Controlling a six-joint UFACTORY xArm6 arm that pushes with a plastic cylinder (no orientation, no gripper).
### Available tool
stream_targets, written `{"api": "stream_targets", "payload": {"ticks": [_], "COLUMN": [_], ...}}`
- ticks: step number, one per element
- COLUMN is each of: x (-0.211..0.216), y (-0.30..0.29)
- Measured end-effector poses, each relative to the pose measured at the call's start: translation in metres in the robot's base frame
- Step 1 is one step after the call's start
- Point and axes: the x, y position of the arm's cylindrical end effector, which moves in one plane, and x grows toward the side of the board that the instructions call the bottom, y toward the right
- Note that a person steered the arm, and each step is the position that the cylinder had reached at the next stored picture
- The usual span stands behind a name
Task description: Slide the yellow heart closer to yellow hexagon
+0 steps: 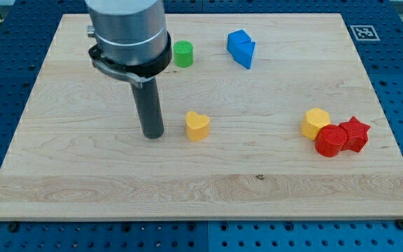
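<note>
While the rod stands upright over the wooden board (208,189), my tip (152,136) rests on the board surface just to the view's left of the yellow heart (197,126), near it but with a small strip of bare wood between them, so the two are apart. As a plain straight rod, the end effector has nothing to spread or press together, and it pinches nothing; it simply stands on the wood beside the heart. That heart sits a little left of the board's middle, its rounded lobes seeming to face the view's top, though the angle makes this hard to confirm. Well apart from it, towards the view's right, the yellow hexagon (315,123) lies at roughly the same height in the view. Touching the hexagon's lower right side is a red block (331,140) of rounded, many-sided form whose exact shape I cannot tell, and pressed against that one, further right, is a red star (355,133). Near the view's top, a green cylinder (183,54) stands just to the right of the arm's grey housing (128,31), and two touching blue blocks, one of them a triangle, lie further right, clear of the others.
</note>
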Motion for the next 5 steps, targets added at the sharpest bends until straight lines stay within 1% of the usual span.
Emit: {"api": "stream_targets", "payload": {"ticks": [3, 4, 5], "x": [-0.001, -0.001, -0.004], "y": [0.109, 0.105, 0.072]}}
